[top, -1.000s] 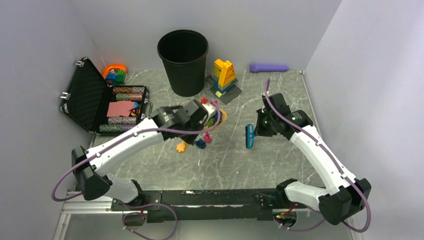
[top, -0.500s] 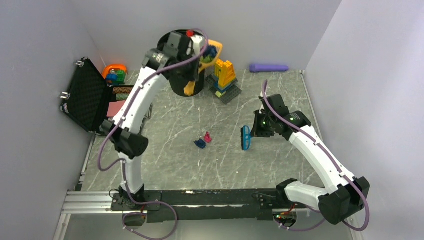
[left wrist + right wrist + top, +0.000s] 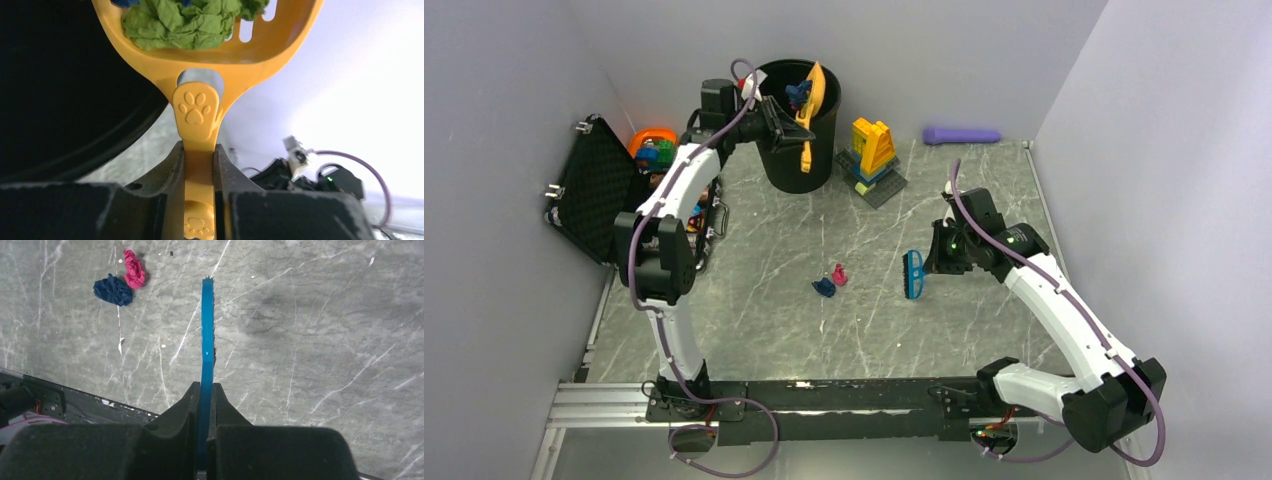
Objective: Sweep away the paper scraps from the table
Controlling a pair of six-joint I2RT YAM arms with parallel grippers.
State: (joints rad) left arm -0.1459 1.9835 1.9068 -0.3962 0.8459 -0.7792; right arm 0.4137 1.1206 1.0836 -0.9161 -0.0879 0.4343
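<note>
My left gripper (image 3: pixel 199 160) is shut on the handle of an orange scoop (image 3: pixel 200 107), held tilted over the mouth of the black bin (image 3: pixel 774 165). The scoop (image 3: pixel 809 110) carries paper scraps: a green wad (image 3: pixel 185 22), with a dark blue one at its top edge. On the grey table (image 3: pixel 310 340) lie a pink scrap (image 3: pixel 839 274) and a dark blue scrap (image 3: pixel 824 288), side by side. My right gripper (image 3: pixel 204 392) is shut on a small blue brush (image 3: pixel 207 330). The brush (image 3: pixel 914 274) is held above the table to the right of those scraps (image 3: pixel 134 269), apart from them.
An open black case (image 3: pixel 604 195) sits at the left with an orange toy (image 3: pixel 652 145) behind it. Stacked toy bricks (image 3: pixel 872 155) stand right of the bin. A purple cylinder (image 3: pixel 962 134) lies by the back wall.
My left arm swung the loaded scoop from the table's middle up and back to the bin, where it now tips over the opening. The brush edged slightly left.
</note>
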